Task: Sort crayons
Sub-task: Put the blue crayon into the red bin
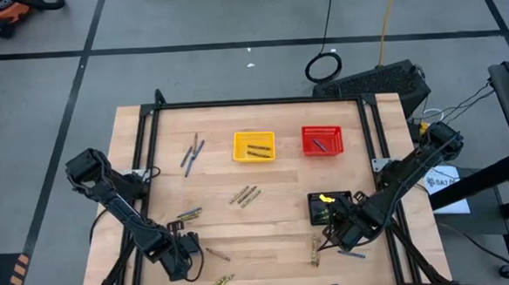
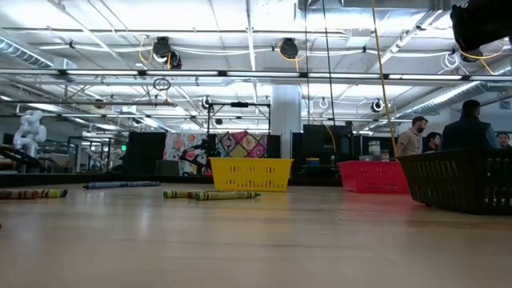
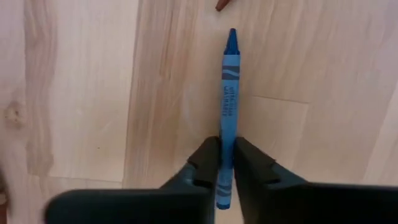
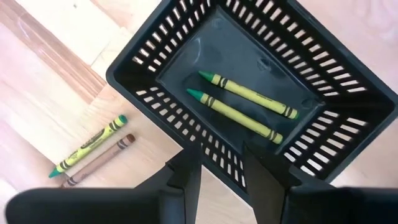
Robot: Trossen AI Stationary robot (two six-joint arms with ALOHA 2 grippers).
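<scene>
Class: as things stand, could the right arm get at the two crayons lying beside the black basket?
Probably yes: the right gripper is open and empty, over the black basket's edge, and the green and brown crayons lie uncovered on the table beside it.

The high view looks straight down on the whole table (image 1: 267, 207). The low view sits at tabletop level, facing across to the room, sharing the yellow basket (image 2: 250, 174). Each wrist view looks closely down onto the wood.

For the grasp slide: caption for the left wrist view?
Left gripper shut on a blue crayon lying on the wooden table, a brown crayon tip just beyond.
</scene>
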